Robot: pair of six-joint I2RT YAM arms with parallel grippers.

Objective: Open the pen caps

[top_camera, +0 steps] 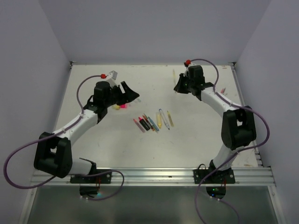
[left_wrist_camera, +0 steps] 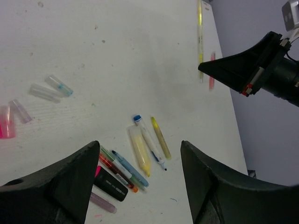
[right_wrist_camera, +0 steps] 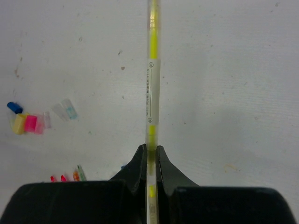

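Toward the back of the table, a little right of the middle: right gripper pinched shut on a slim yellow pen, both fingers pressed against the near end of the barrel, the rest of it running straight away from the tips over the white surface (resting on it or lifted off it, cannot tell). From the left wrist view, the same long yellow line reaching out past those dark tips, with a pink pen just beside them. To the left of the held pen in the right wrist view, well apart from the fingers: loose pen caps in a small group of blue, yellow and pink, with pale clear ones a little to their right. Left gripper spread wide and holding nothing, hovering above the table. Framed between its two fingers in its own view: the pens fanned in a cluster near the table's middle, among them a yellow highlighter, a blue-capped pen, an olive-yellow pen and a black-and-pink marker nearest the left finger. In the overhead view, clearly apart from all of them. Further left in that wrist view, more clear and pink caps scattered beyond the left finger.
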